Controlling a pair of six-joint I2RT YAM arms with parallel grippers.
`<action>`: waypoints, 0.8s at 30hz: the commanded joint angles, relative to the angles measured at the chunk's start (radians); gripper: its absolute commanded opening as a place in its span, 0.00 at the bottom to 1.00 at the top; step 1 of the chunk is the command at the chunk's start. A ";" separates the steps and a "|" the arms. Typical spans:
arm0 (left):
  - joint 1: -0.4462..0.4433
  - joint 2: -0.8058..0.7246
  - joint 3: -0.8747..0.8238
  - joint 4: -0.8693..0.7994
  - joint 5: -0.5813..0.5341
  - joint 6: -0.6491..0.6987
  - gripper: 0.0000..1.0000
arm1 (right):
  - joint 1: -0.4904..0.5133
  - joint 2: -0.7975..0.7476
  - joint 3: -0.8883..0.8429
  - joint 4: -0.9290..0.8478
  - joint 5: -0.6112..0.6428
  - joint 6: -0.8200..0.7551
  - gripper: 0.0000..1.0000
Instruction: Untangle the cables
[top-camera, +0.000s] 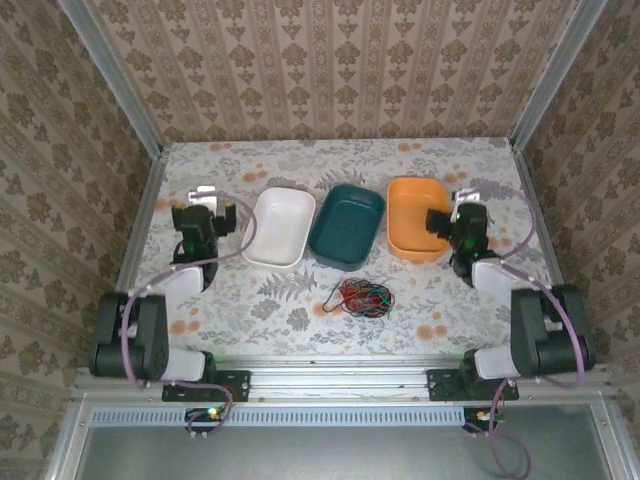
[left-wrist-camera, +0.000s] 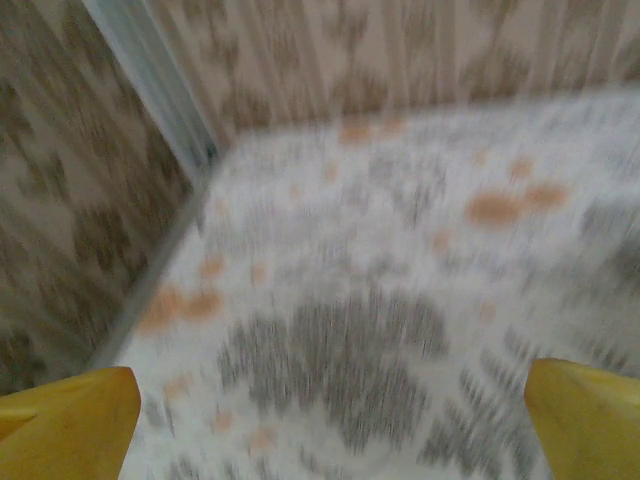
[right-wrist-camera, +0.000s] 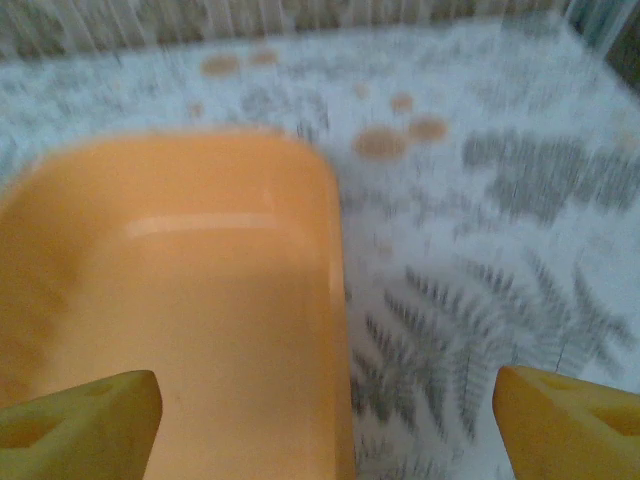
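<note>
Top external view: the cables are seen lying as one small knot on the table, just in front of the teal tray and apart from its near rim. Red, green and black strands are wound through one another in a loose, flattened clump, with one thin dark end trailing out to the left; single wires cannot be traced at this size. No strand appears to be pulled free. Nothing is seen in the teal tray, in the white tray to its left or in the orange tray to its right. The task is therefore judged to be at its very start, with all three wires left to be separated. The left gripper is held left of the white tray, well apart from the knot, its yellow fingers spread wide with nothing between them. The right gripper is held over the orange tray's right edge, its fingers likewise set wide apart and empty. The cables are touched by neither gripper.
</note>
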 joint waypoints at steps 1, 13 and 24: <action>-0.095 -0.126 0.045 -0.178 -0.190 -0.035 1.00 | 0.032 -0.136 0.114 -0.370 0.041 0.132 0.83; -0.677 -0.086 0.079 -0.381 0.186 -0.305 1.00 | 0.448 -0.267 0.147 -0.797 -0.124 0.227 0.82; -0.833 0.086 0.202 -0.527 0.389 -0.171 1.00 | 0.452 -0.247 0.073 -1.021 -0.387 0.374 0.57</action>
